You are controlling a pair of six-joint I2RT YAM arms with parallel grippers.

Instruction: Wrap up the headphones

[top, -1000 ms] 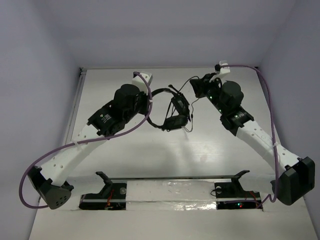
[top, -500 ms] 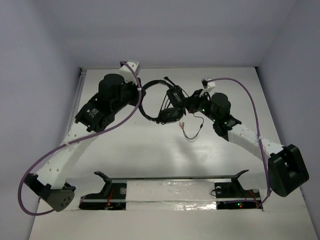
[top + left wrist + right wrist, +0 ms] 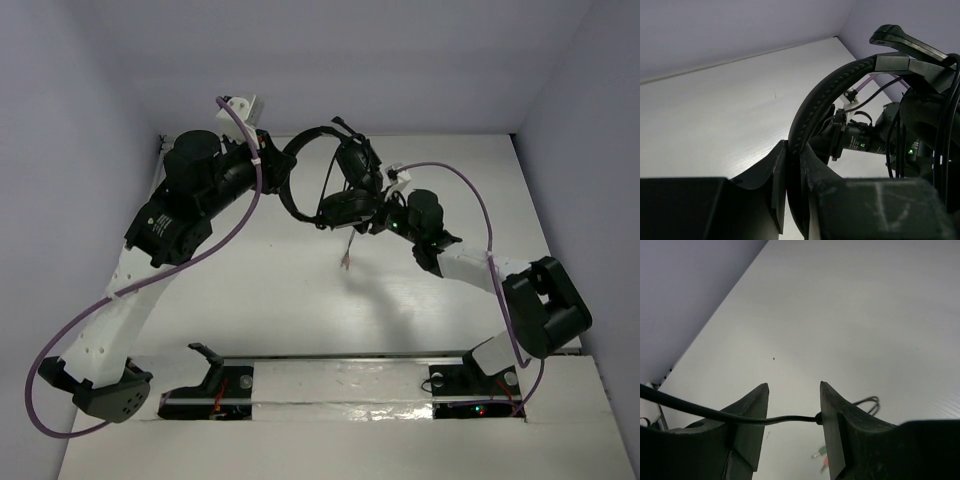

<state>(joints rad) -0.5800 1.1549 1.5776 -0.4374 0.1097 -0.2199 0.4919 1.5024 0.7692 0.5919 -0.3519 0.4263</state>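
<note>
Both arms have swung leftward, the left one up and the right one down. Left gripper (image 3: 794,170) clamps the headband (image 3: 830,95), holding the headphones (image 3: 345,205) aloft over mid-table. Right gripper (image 3: 792,405), jaws parted, is nearer the cable (image 3: 780,418), which crosses its gap sideways.

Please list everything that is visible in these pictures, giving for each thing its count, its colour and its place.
headphones: one, black, held up at the far middle
cable: one, dark and thin, hanging below the headphones
plugs: two, one green and one reddish, at the cable's loose end
table: one, white, under everything
robot cables: two, purple, one along each arm
left gripper: one, black, shut on the headphones
right gripper: one, black, open, the cable crossing between its fingers
</note>
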